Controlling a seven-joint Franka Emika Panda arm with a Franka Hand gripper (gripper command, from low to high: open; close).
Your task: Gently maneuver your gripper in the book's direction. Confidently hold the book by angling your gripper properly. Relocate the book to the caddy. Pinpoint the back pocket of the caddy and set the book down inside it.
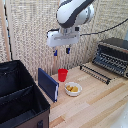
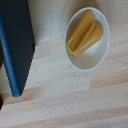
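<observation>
Nearest, the black caddy (image 1: pixel 20 95) fills the tabletop's (image 1: pixel 95 105) front corner at the exterior view's left, and the thin navy book (image 1: pixel 48 84) stands on edge just beside its wall. Beyond it lie a white bowl (image 1: pixel 73 89) of yellow food and a red cup (image 1: pixel 62 75). Higher, the claw (image 1: pixel 62 51) hangs open and empty; the book looks stiff, light and smooth-covered, so I would pinch across its top edge.

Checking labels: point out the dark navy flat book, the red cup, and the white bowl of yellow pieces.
Dark navy flat rectangular book (image 1: pixel 48 84), exterior view, middle of its cover.
Small red plastic cup (image 1: pixel 62 75), exterior view, its side wall.
White round bowl (image 2: pixel 85 60), wrist view, bare inner surface below the yellow pieces.
</observation>
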